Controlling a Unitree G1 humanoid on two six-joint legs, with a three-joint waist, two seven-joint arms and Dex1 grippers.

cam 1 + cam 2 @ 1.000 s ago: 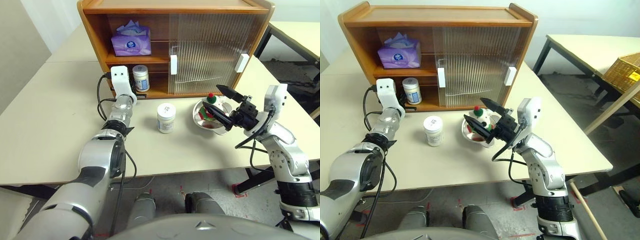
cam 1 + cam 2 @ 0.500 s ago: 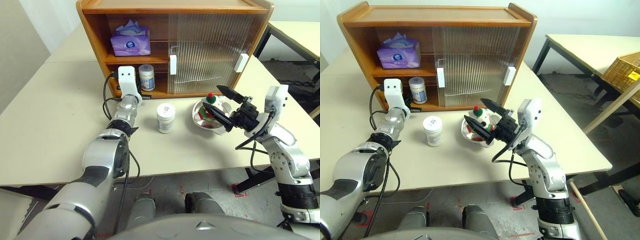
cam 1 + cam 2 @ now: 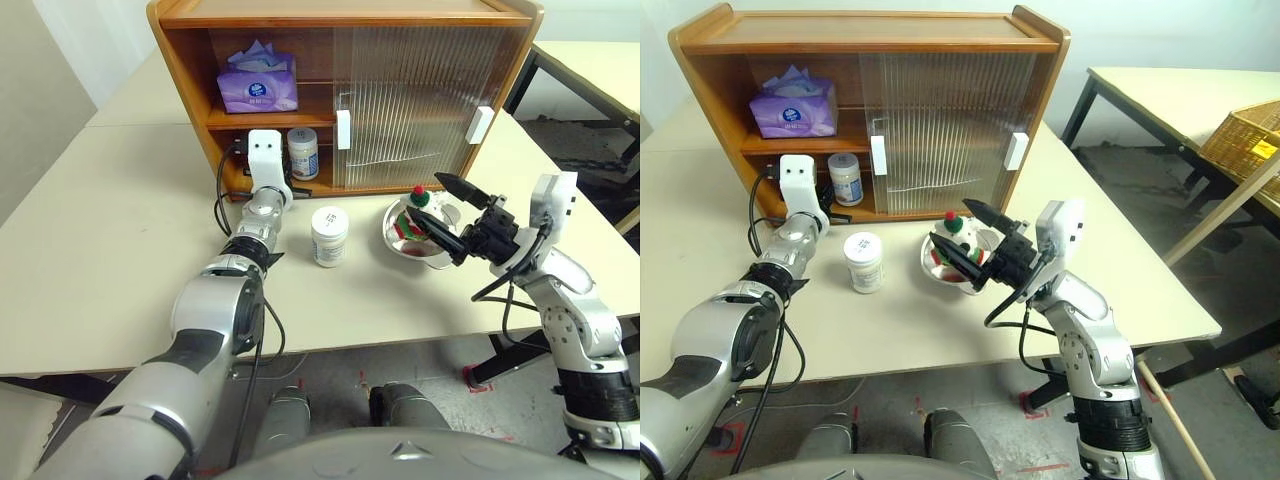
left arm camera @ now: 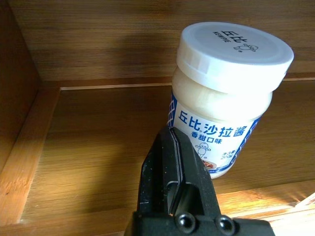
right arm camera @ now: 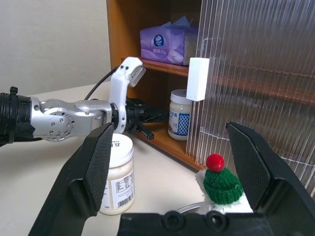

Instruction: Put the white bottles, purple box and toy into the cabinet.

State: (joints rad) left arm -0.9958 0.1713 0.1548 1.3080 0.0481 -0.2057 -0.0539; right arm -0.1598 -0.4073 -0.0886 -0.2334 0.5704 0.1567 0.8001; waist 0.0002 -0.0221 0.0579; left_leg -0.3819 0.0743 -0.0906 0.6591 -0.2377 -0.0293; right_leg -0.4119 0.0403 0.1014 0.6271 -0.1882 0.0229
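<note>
The cabinet (image 3: 345, 90) stood on the table (image 3: 100, 240) with its left side open and the ribbed sliding doors (image 3: 420, 95) covering the right. Over the last second the left arm had pushed the white bottle on the lower shelf (image 3: 303, 153) sideways toward the doors, so it sat further to the right than a second before. That bottle therefore looked properly stowed, as did the purple box (image 3: 258, 84) on the upper shelf. The second white bottle (image 3: 329, 235) remained out on the table in front of the cabinet, and the toy (image 3: 418, 213) lay in the steel bowl (image 3: 418, 235), so roughly half the task seemed left.

The left arm reached straight forward into the lower shelf, nearly level; the left gripper (image 4: 173, 162) had its fingers pressed together with nothing between them, just beside the stowed bottle. The right gripper (image 3: 447, 208) hung above the bowl with its jaws spread wide and empty, tilted slightly upward and unmoved
</note>
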